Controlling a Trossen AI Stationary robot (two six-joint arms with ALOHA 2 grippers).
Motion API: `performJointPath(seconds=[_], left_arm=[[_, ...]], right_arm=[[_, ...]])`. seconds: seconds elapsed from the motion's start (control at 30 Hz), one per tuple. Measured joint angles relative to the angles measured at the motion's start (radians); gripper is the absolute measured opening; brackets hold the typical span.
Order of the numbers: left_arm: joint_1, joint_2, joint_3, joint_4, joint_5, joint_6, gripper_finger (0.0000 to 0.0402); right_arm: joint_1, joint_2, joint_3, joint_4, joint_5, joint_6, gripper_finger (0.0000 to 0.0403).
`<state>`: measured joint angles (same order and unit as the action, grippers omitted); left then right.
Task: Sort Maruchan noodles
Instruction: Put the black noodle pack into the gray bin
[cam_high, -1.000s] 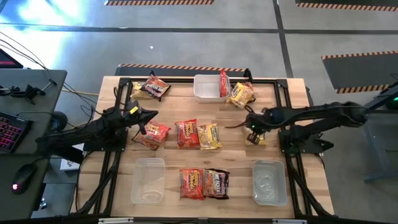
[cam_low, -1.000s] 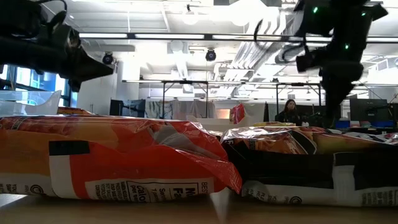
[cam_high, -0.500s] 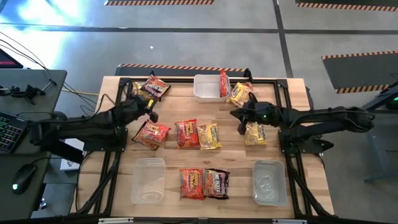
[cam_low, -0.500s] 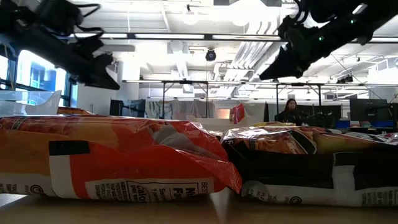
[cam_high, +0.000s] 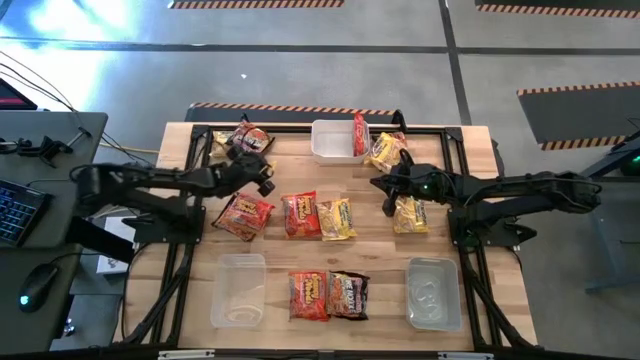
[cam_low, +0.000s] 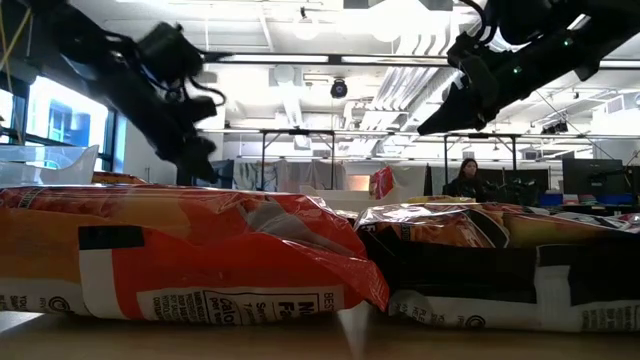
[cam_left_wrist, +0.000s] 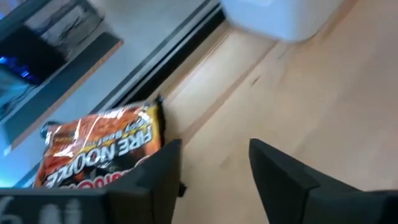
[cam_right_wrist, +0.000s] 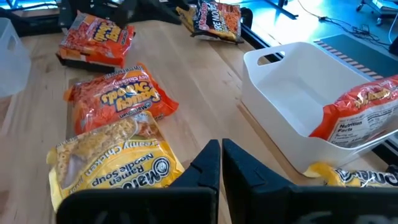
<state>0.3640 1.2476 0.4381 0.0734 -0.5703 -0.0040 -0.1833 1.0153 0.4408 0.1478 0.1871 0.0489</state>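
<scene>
One dark noodle packet (cam_left_wrist: 99, 146) lies just beyond the open, empty left gripper (cam_left_wrist: 211, 158).

On the wooden bench (cam_high: 275, 165), the left claw (cam_high: 262, 176) hovers near a dark noodle packet (cam_high: 243, 140) at the far-left corner. The right claw (cam_high: 385, 186) hangs between a white tub (cam_high: 332, 146) and a yellow packet (cam_high: 410, 214). Two clear tubs (cam_high: 238, 290) sit at the near edge.

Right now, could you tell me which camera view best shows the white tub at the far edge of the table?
The right wrist view: the white tub is close, a red-orange packet leaning inside. The high view shows it small; the left wrist view only a blurred corner.
</scene>
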Motion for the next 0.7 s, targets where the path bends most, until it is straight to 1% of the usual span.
performJointPath(seconds=[0.13, 0.33, 0.4, 0.57, 0.63, 0.7], left_arm=[[0.042, 0.099, 0.024, -0.003, -0.053, -0.016, 0.02], [0.108, 0.202, 0.051, -0.002, -0.126, -0.036, 0.0206], [0.127, 0.233, 0.059, -0.001, -0.125, -0.035, 0.0207], [0.154, 0.303, 0.071, 0.002, -0.094, 0.028, 0.0206], [0.164, 0.323, 0.071, 0.007, -0.093, 0.043, 0.02], [0.169, 0.337, 0.071, 0.009, -0.102, 0.046, 0.0185]], right_arm=[[0.0, 0.0, 0.0, 0.0, 0.0, -0.005, 0.0], [0.0, 0.0, 0.0, 0.0, 0.0, -0.005, 0.0], [0.0, 0.0, 0.0, 0.0, 0.001, -0.005, 0.0], [0.0, -0.001, 0.0, 0.001, 0.002, -0.005, 0.0], [0.0, -0.001, 0.0, 0.003, 0.002, -0.005, 0.0], [0.0, -0.001, 0.0, 0.008, 0.002, -0.005, 0.0]])
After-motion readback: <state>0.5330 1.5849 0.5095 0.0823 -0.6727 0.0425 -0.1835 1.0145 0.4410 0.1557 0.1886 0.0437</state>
